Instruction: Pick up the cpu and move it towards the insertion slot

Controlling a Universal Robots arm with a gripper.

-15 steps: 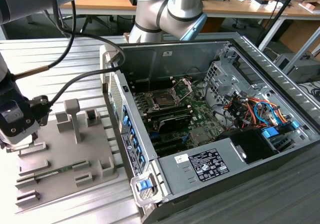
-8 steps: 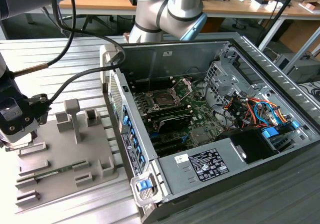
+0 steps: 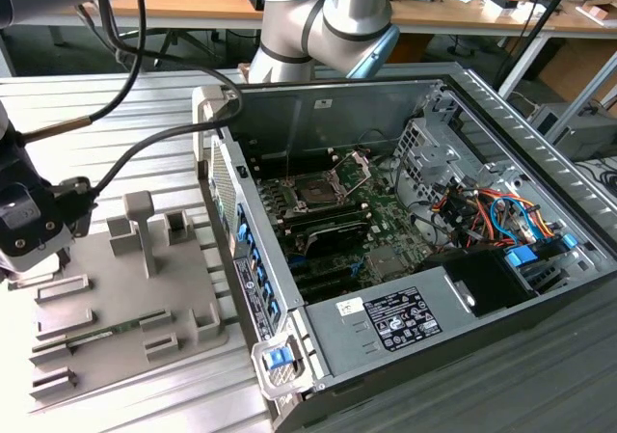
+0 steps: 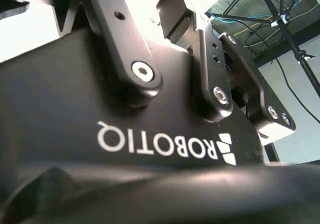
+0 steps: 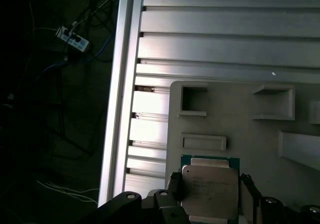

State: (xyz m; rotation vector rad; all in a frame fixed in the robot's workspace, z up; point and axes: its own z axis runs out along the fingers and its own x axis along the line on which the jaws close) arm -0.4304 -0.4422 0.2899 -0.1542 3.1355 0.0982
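Fingers (image 5: pixel 173 184) grip the square silvery-topped cpu (image 5: pixel 210 190) low at the grey plastic fixture tray (image 3: pixel 125 293), so the grasp looks done but the metal-framed square insertion slot (image 3: pixel 316 192) lies well right.

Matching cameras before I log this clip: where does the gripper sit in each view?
Exterior view: the gripper is at the exterior view's left edge, over a corner of the grey tray.
First wrist view: the gripper sits astride the cpu, with the grey tray behind.
Second wrist view: the gripper is seen close up, black body and linkages.
Shared landmark: the grey tray, in the exterior and first wrist views.
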